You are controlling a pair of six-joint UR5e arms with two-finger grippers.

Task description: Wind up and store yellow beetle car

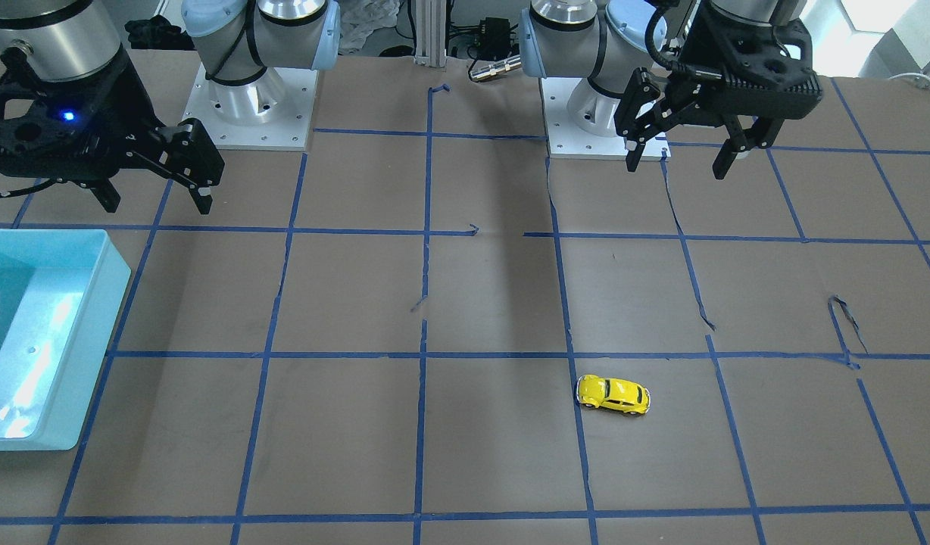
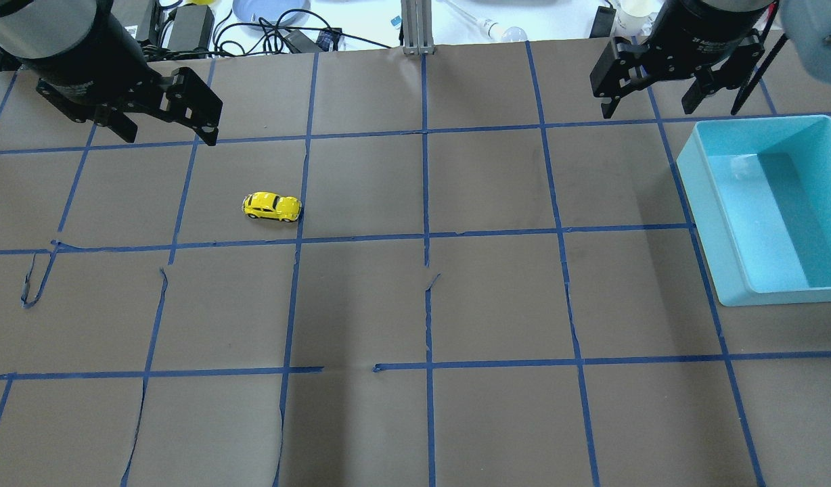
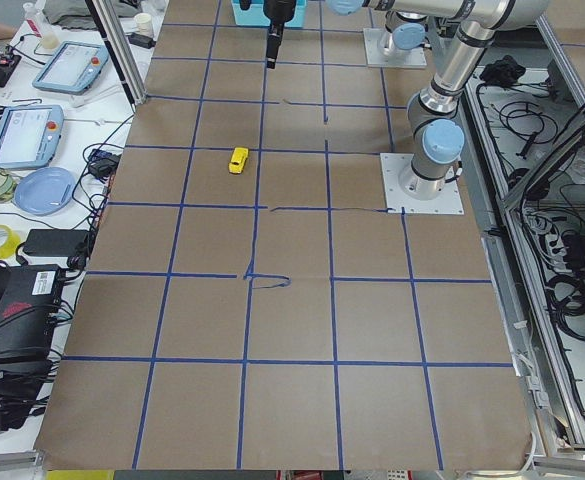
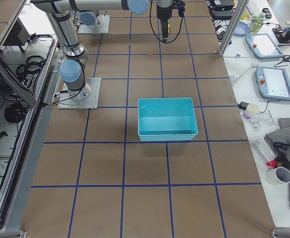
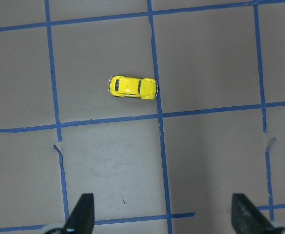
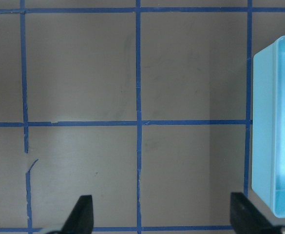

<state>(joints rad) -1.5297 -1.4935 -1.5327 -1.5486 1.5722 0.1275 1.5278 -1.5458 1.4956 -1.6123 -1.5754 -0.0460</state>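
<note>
The yellow beetle car (image 2: 272,207) stands on its wheels on the brown taped table, on my left side; it also shows in the front view (image 1: 613,395), the left side view (image 3: 238,160) and the left wrist view (image 5: 132,87). My left gripper (image 2: 170,138) is open and empty, hovering high above the table behind and to the left of the car; its fingertips (image 5: 81,217) frame bare table below the car. My right gripper (image 2: 647,109) is open and empty, high up beside the far left corner of a light-blue bin (image 2: 716,230).
The light-blue bin (image 1: 82,356) is empty and sits on the table's right side; it also shows in the right wrist view (image 6: 264,122) and the right side view (image 4: 167,136). Blue tape lines grid the table. Cables, tablets and clutter lie beyond the far edge.
</note>
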